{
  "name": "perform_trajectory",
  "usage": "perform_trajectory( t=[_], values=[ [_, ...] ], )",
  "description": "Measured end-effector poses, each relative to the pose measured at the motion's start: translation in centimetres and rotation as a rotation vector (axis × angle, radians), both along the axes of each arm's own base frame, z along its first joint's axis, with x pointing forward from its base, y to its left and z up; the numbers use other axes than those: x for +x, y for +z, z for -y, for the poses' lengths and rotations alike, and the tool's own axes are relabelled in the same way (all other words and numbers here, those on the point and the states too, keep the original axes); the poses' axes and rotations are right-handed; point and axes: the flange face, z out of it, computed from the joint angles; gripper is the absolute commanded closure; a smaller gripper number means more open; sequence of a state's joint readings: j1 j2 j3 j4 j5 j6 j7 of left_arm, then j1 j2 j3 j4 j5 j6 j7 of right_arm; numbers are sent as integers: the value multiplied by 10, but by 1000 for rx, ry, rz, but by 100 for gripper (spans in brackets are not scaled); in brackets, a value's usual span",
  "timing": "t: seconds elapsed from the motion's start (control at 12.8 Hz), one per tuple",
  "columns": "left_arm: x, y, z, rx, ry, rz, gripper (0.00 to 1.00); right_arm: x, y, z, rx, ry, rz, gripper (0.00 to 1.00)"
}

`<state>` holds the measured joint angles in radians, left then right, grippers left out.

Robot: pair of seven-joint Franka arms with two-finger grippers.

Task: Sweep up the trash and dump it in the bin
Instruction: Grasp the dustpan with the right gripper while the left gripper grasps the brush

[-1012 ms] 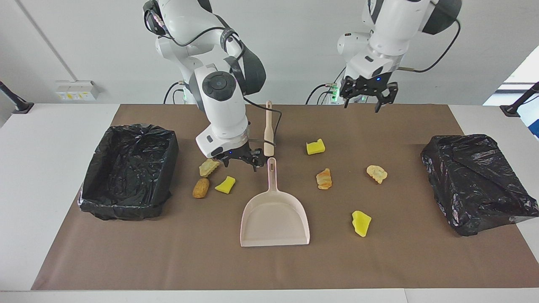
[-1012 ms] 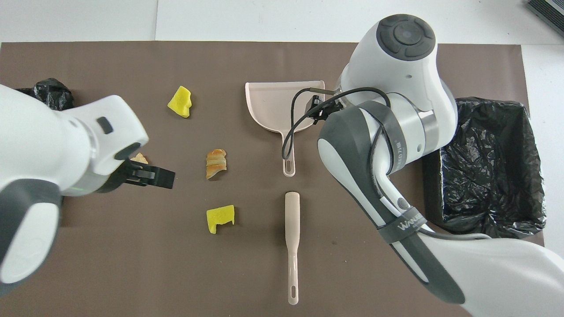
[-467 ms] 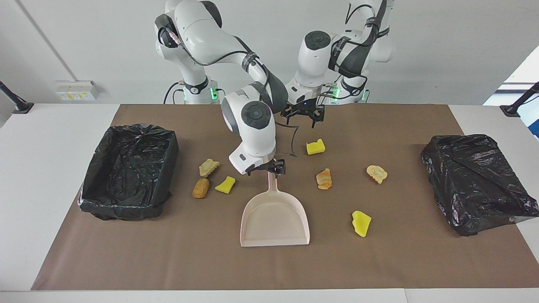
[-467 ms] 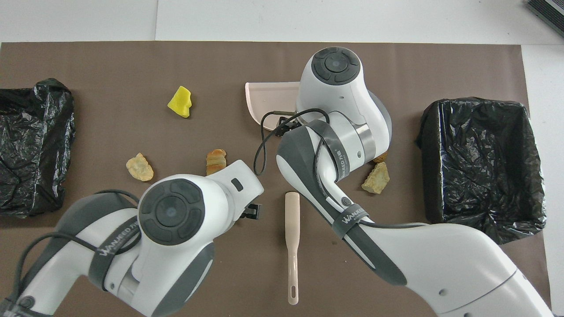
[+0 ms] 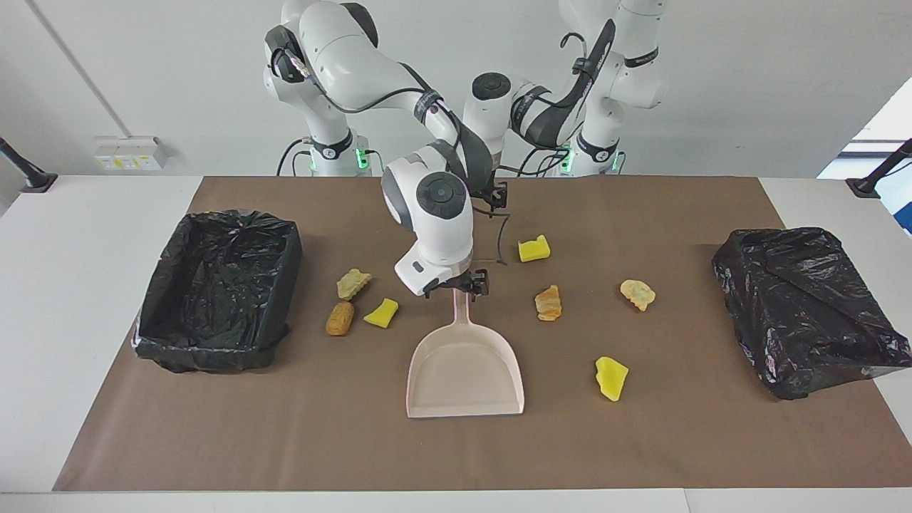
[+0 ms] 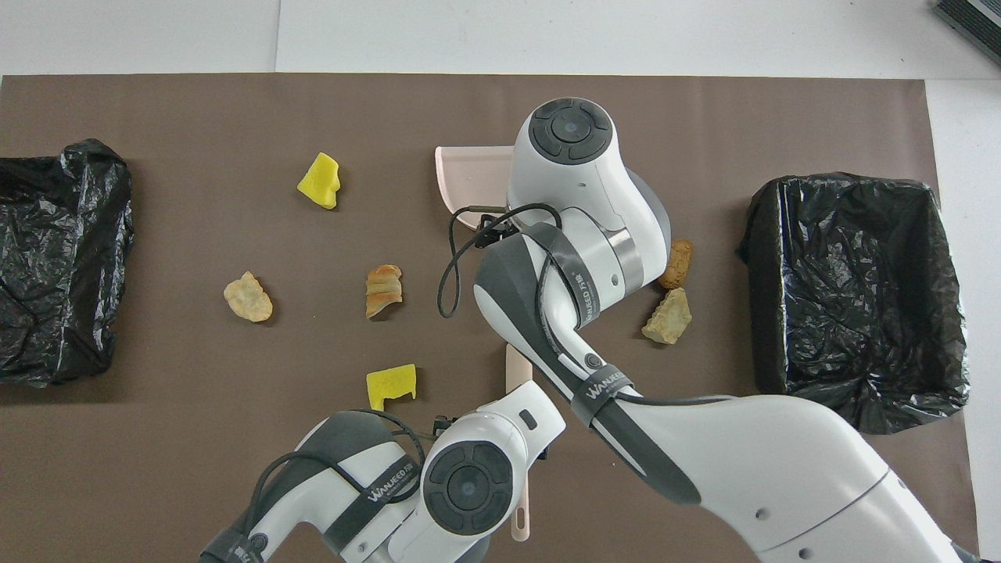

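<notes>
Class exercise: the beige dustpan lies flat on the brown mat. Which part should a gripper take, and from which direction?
Take the dustpan by its slim handle, coming straight down from above. The handle points toward the robots and is narrow enough for two fingers; the pan is too broad. The right gripper already hangs open over the handle's end.

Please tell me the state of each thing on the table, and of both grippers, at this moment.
Bin: open, black-lined, no trash seen inside.
Dustpan: flat on mat, empty.
Sweeper stick: lying flat on mat.
Trash scraps: all seven loose on mat.
Right gripper: open, at dustpan handle.
Left gripper: open, over sweeper stick.
</notes>
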<state>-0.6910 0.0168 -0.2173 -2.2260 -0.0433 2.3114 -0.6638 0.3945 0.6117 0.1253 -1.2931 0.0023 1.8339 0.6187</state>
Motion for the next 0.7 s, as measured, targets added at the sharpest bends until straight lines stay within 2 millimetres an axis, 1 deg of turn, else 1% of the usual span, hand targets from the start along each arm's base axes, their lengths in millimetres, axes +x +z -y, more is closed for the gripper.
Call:
perform_trajectory(
  t=[0.23, 0.39, 0.47, 0.55, 0.62, 0.7],
  values=[
    [-21, -6, 11, 10, -18, -10, 0, 1, -5, -2, 14, 14, 10, 0],
    [-31, -11, 16, 19, -25, -18, 0, 0, -14, -9, 50, 43, 34, 0],
    [-35, -17, 18, 27, -24, -26, 9, -2, -19, -9, 52, 58, 32, 0],
    [-37, -23, 19, 35, -21, -35, 29, -3, -21, -9, 50, 68, 27, 0],
    [-38, -27, 20, 39, -14, -40, 51, -4, -23, -8, 49, 77, 23, 0],
    [-37, -29, 20, 40, -1, -43, 76, -6, -25, -8, 47, 86, 19, 1]
  ],
)
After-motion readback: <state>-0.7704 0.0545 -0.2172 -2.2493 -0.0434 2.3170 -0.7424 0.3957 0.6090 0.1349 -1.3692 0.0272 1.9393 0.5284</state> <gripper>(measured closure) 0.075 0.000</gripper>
